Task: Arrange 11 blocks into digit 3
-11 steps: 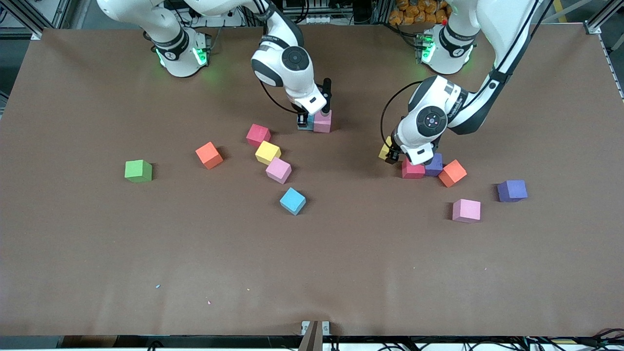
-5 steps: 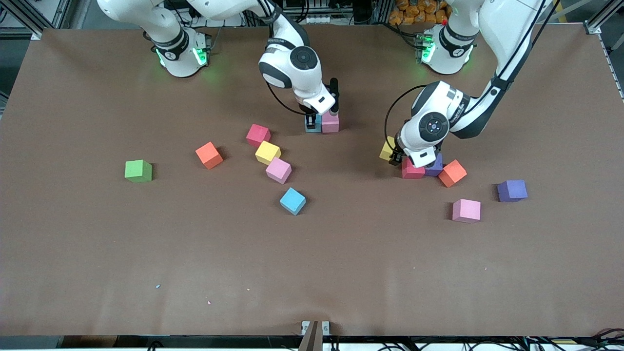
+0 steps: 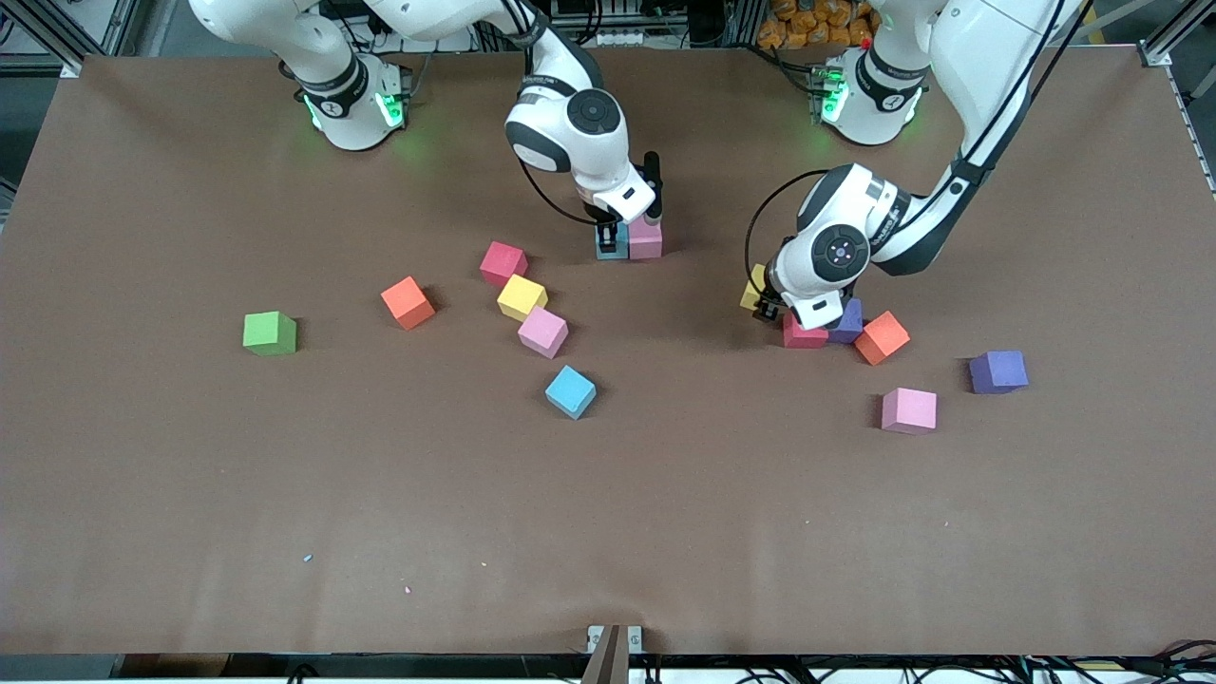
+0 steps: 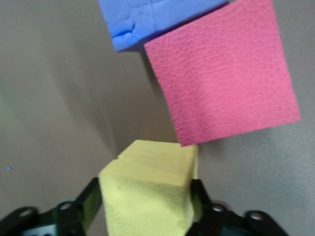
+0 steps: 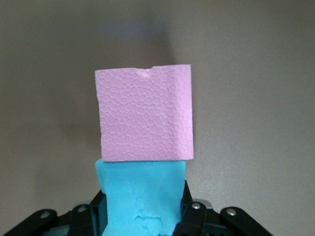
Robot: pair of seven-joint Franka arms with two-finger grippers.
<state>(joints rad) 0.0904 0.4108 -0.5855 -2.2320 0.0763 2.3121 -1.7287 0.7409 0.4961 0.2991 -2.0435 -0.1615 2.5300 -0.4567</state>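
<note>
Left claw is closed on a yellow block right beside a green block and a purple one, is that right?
Not quite. The left claw is still closing on the yellow block, and the block beside it is red, not green, with the purple one touching that. The left wrist view shows it. The only green cube sits alone toward the right arm's end of the table.

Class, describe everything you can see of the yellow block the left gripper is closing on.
The yellow block is a small matte foam cube with a finely pebbled surface and a small notch at one top edge. The left gripper has its fingers closing on two opposite sides of it. It sits tilted, beside the red block, one corner apparently touching that block's edge. The purple block lies next to the red one.
</note>
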